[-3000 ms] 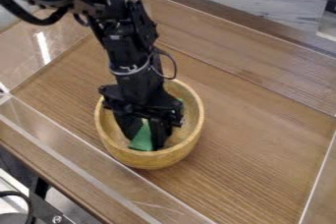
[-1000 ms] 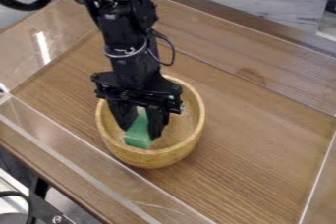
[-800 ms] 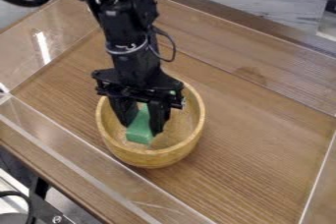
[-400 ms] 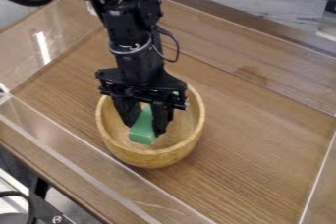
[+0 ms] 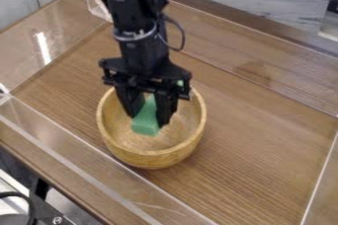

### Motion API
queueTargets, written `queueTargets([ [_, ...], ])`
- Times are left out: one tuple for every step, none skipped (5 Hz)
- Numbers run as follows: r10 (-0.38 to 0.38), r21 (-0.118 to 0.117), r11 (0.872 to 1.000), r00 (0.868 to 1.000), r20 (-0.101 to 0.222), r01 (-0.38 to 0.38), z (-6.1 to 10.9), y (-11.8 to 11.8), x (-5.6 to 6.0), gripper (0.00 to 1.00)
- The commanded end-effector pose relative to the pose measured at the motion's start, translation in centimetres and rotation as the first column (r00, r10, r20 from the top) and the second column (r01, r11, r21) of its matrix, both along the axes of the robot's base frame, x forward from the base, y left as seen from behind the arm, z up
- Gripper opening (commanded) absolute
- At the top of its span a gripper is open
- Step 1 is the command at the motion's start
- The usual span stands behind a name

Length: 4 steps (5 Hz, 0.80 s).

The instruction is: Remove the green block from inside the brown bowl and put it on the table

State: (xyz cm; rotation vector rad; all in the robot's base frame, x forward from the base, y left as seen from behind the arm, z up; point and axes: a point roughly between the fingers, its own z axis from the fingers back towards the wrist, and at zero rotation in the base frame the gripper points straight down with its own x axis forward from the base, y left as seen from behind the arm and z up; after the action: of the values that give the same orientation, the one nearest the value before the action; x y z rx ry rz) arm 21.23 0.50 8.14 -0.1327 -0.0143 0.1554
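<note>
No brand, label or readable writing shows on anything here. The brown bowl (image 5: 152,135), a round light-tan wooden vessel with a thick rim, sits on the wood-grain surface (image 5: 258,101) toward the near side, and its inner floor looks bare where it can be seen below the arm. The black robot arm (image 5: 136,27) comes down from the upper left and points its pincer (image 5: 148,111) straight down over the bowl's mouth. The pincer's dark fingers (image 5: 166,104) stand on either side of the green block (image 5: 146,118) and are clamped on it, holding it upright, the long way running up and down. The block's lower end hangs inside the rim's circle; whether it is fully clear of the bowl cannot be told from this angle. Low clear acrylic walls (image 5: 79,175) border the surface along the near and left edges, catching pale reflections. Beyond the far edge grey, wood-grain planks show.
</note>
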Motion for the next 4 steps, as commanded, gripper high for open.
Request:
queueTargets([
  [-0.02,0.01,1.0,0.998,0.055,0.02,1.8,0.2,0.9,0.0],
  [-0.038,0.011,0.999,0.998,0.057,0.037,1.9,0.3,0.9,0.0],
  [-0.056,0.012,0.998,0.997,0.058,0.056,2.3,-0.6,1.2,0.0],
  [-0.077,0.012,0.997,0.995,0.06,0.077,2.8,-1.6,1.5,0.0],
])
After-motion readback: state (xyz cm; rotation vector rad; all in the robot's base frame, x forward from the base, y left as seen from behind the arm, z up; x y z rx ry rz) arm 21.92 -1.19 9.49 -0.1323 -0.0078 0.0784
